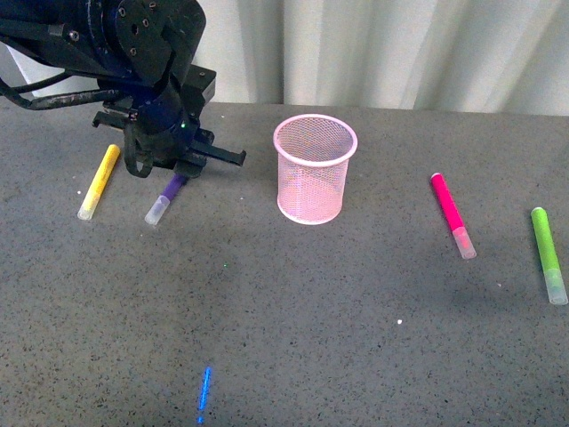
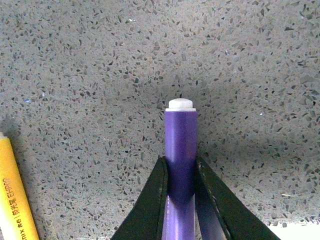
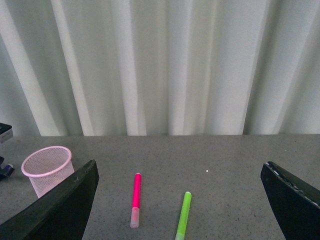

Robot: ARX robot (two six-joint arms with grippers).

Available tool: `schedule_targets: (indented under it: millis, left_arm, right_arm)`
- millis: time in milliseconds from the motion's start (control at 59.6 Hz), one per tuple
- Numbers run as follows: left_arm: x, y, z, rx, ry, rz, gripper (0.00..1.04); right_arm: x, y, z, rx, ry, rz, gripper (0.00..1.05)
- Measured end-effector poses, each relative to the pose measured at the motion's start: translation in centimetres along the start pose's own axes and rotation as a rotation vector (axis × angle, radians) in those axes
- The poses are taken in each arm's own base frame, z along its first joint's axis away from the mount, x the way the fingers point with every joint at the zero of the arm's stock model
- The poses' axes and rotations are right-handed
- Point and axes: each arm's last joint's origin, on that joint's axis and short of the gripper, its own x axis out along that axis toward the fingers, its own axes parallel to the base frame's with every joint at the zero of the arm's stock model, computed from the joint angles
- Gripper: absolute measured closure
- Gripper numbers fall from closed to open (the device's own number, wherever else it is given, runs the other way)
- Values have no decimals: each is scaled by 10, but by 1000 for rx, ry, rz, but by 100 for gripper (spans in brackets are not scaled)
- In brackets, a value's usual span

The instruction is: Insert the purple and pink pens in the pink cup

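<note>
The pink cup [image 1: 311,191] is standing upright on the grey speckled bench [image 1: 311,311], and nothing is showing inside it. To the left of the cup, the left tool [image 1: 173,165] is reaching down over the purple pen [image 1: 164,200]. The pen's clear cap is pointing toward the robot and away from the cup, and seems to be resting on the bench. In the left wrist view, the tool's black fingers [image 2: 155,200] are pressing on the purple barrel [image 2: 180,140] from both sides, so this tool is clenching the purple pen. A yellow marker [image 1: 100,181] is lying farther left of the cup, just beside the purple pen but apart from it.

Well to the right of the cup, the pink pen [image 1: 451,212] is lying flat on the bench, with a green marker [image 1: 548,253] lying farther right again. The right tool [image 3: 180,165] is hanging released, with its jaws spread wide and gripping nothing. Its wrist view is taking in the cup [image 3: 46,167], the pink pen [image 3: 136,195] and the green marker [image 3: 184,212].
</note>
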Motion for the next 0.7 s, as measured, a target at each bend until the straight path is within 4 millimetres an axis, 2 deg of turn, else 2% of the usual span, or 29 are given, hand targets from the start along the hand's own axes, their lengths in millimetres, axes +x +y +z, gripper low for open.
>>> schedule_targets:
  millis: [201,402,704]
  left_arm:
    - [-17,3,11,-68,-150,-17,93]
    - [-42,16,27,-217,-356,-13,93]
    - [-62,54,23,-535,-651,-7,93]
  right_arm:
    - [0,0,0,0,0,0,7]
    - [0,0,0,0,0,0,7]
    - [0,0,0,0,0,0,7]
